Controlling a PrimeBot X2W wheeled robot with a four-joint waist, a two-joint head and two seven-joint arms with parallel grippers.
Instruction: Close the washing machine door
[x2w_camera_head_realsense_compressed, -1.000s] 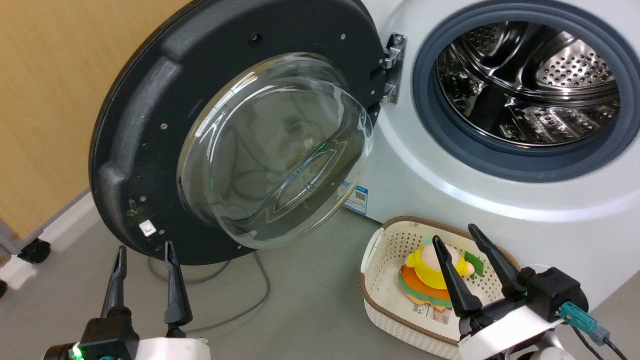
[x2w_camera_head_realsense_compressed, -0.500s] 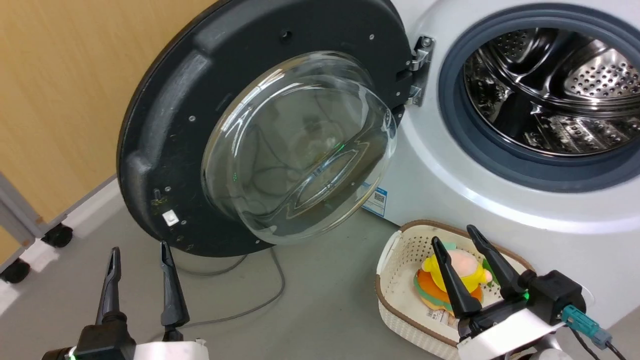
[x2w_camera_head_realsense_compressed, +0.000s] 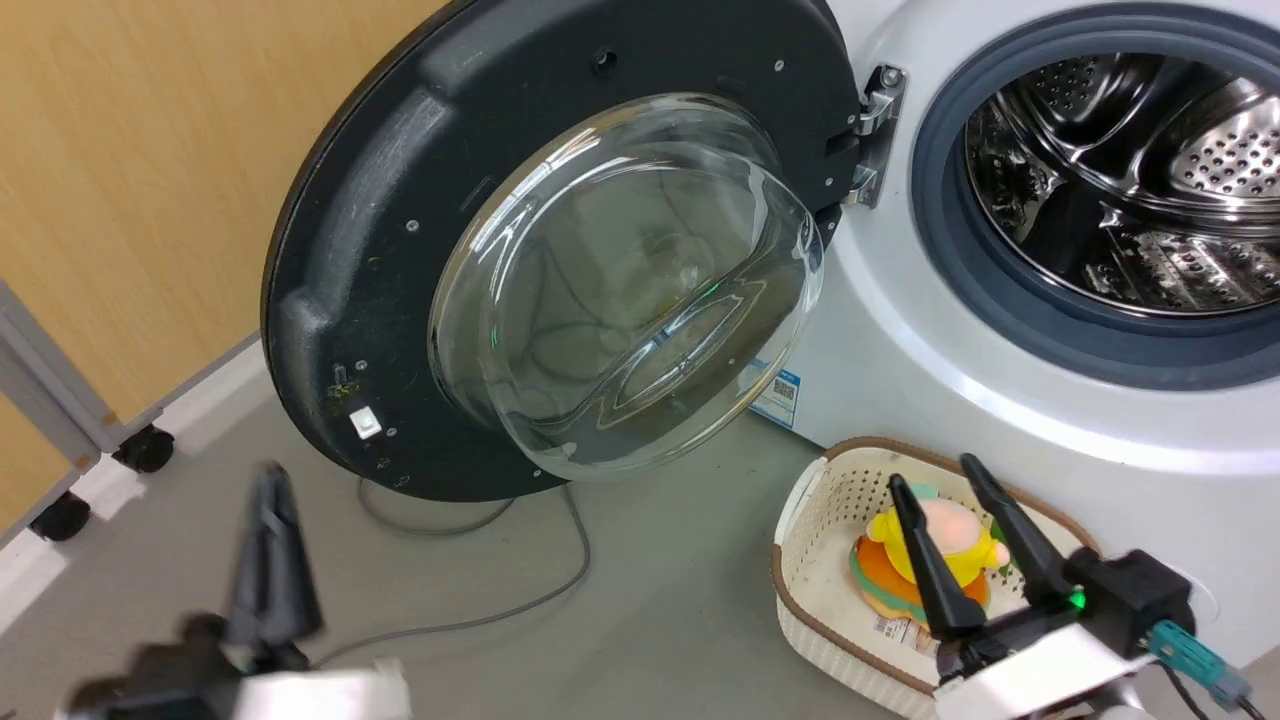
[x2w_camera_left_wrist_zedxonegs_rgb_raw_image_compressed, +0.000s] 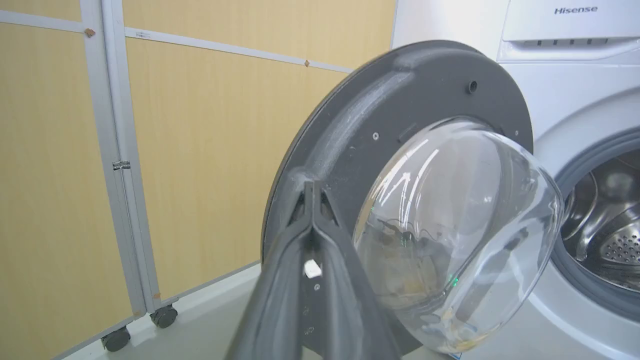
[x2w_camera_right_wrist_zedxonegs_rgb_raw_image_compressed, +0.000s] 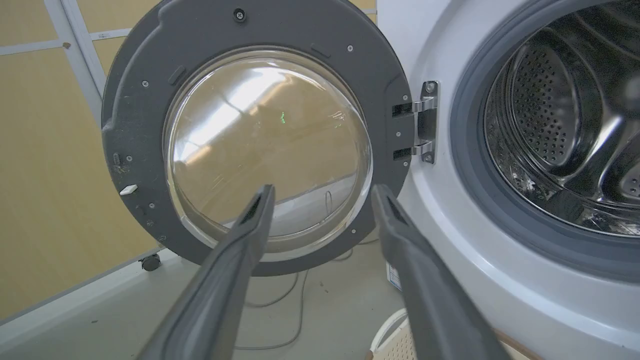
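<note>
Presently large round black washing machine door (x2w_camera_head_realsense_compressed: 400, 200) wide open; likely stiff, free-swinging, glass fragile: push left plastic rim. Left tool (x2w_camera_left_wrist_zedxonegs_rgb_raw_image_compressed: 311, 189) pressed together, right tool (x2w_camera_right_wrist_zedxonegs_rgb_raw_image_compressed: 322, 190) spread.

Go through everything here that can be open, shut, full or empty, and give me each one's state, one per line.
washing machine door: wide open on its hinge, neither gripper touching it.
washing machine: drum exposed, no laundry seen inside.
basket: on the floor, holding a toy.
left gripper: shut, fingers together, holding nothing.
right gripper: open, holding nothing.
</note>
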